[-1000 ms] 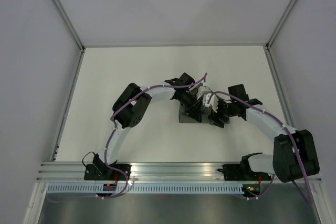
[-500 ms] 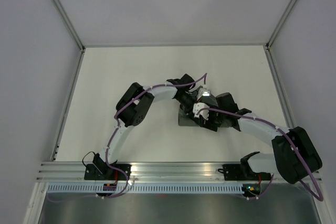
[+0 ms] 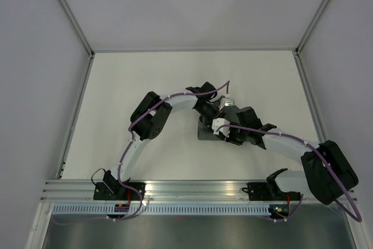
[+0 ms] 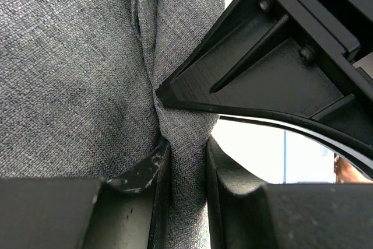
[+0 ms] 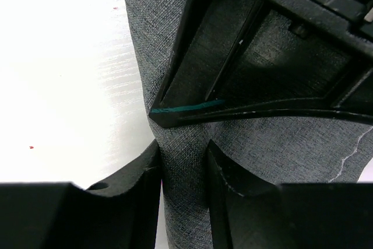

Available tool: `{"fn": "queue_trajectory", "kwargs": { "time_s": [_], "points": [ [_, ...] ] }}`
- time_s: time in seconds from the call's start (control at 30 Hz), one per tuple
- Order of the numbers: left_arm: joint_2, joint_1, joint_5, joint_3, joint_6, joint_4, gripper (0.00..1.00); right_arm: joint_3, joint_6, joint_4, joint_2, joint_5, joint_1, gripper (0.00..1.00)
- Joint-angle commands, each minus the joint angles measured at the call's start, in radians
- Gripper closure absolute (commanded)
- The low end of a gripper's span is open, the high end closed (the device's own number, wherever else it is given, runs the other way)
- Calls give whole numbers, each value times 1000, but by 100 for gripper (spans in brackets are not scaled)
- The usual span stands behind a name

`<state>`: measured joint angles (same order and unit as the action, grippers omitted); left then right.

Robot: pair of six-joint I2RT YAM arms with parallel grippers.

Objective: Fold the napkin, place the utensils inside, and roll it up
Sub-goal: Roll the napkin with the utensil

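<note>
The dark grey napkin lies partly folded at mid-table, mostly hidden under both grippers. My left gripper is shut on a ridge of the napkin, with cloth filling the gap between its fingers. My right gripper faces it closely, and its jaws are pressed on the same ridge. A thin teal-green mark shows along the left finger's edge in the right wrist view. The utensils are hidden.
The white table is walled by grey panels at the left, right and back. An aluminium rail with both arm bases runs along the near edge.
My right arm has swung left to meet the left gripper, and its jaws have closed onto the napkin. The left gripper has kept its hold in place.
</note>
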<state>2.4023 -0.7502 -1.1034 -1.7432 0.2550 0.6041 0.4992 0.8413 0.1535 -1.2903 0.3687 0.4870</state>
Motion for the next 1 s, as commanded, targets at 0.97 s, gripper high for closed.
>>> {"fn": "queue_trajectory", "kwargs": {
  "time_s": [0.97],
  "points": [
    [-463,94,749,295,-309,-400,46,367,185,541,-352,392,-228,77]
  ]
}}
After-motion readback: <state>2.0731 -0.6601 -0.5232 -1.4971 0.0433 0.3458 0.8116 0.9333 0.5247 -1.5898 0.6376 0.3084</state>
